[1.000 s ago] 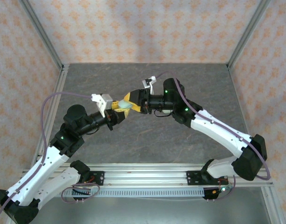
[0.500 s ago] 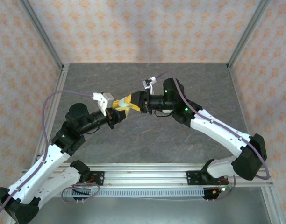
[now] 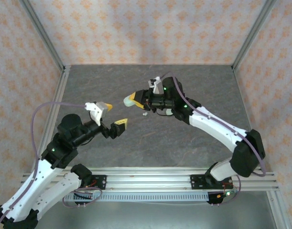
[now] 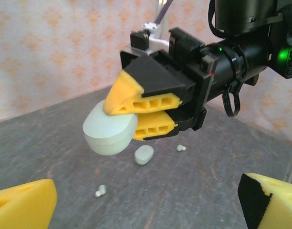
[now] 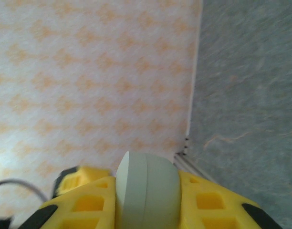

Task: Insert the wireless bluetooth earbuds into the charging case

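Pinching the charging case (image 4: 104, 136), the right gripper (image 4: 122, 119) hangs above earbuds (image 4: 144, 154) clearest from the spread-jawed left gripper (image 3: 113, 114).

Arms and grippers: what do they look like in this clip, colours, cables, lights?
Both the left arm and right arm have white links, black joints with small green lights, and a lilac cable along each. The left gripper and right gripper have black bodies and yellow wedge fingers with rectangular cut-outs.
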Robot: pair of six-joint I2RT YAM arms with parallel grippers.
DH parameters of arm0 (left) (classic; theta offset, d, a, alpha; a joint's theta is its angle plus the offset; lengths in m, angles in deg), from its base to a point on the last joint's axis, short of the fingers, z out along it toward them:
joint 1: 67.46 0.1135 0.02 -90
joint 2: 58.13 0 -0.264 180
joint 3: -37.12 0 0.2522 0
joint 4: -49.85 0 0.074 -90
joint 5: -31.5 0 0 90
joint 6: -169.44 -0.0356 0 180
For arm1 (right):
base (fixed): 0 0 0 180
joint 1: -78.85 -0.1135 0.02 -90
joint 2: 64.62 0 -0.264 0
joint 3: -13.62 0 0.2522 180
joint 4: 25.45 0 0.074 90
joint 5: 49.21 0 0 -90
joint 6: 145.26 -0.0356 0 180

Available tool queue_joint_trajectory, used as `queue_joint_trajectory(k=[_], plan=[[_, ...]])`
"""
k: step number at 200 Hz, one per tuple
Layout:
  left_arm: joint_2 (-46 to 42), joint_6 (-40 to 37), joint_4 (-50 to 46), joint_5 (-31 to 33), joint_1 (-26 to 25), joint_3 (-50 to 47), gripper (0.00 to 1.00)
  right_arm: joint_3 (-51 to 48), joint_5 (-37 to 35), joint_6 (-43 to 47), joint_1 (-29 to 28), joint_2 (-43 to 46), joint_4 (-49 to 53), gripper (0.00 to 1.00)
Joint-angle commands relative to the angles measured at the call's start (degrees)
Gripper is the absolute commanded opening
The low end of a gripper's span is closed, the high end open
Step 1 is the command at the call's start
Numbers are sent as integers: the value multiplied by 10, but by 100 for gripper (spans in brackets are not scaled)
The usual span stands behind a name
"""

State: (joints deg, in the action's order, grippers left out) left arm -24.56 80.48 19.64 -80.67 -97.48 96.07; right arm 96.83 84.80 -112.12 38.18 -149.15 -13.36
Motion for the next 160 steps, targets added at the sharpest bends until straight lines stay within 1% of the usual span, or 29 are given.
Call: queue_joint_trajectory(k=[1, 26, 33, 50, 78, 93, 119, 149, 160], plan=[[-23, -3, -91, 88, -3, 11, 99, 35, -48, 63, 0, -54, 57, 22], [-43, 21, -161, 151, -3, 10, 100, 75, -50, 90, 0, -140, 66, 23], [-50, 32, -179, 171, -2, 7, 100, 90, -51, 98, 0, -169, 69, 25], [-65, 63, -217, 206, -3, -3, 100, 130, -53, 113, 0, -244, 81, 24], [-96, 133, -246, 247, -3, -33, 100, 208, -27, 110, -3, -372, 81, 22], [-118, 166, -252, 272, -3, -56, 100, 237, -29, 94, -5, -425, 68, 21], [-148, 207, -245, 293, -3, -90, 100, 269, -58, 81, -10, -481, 49, 21], [-149, 214, -241, 295, -2, -98, 100, 280, -72, 78, -13, -518, 38, 21], [-146, 212, -241, 295, -3, -96, 100, 274, -76, 78, -13, -520, 38, 24]])
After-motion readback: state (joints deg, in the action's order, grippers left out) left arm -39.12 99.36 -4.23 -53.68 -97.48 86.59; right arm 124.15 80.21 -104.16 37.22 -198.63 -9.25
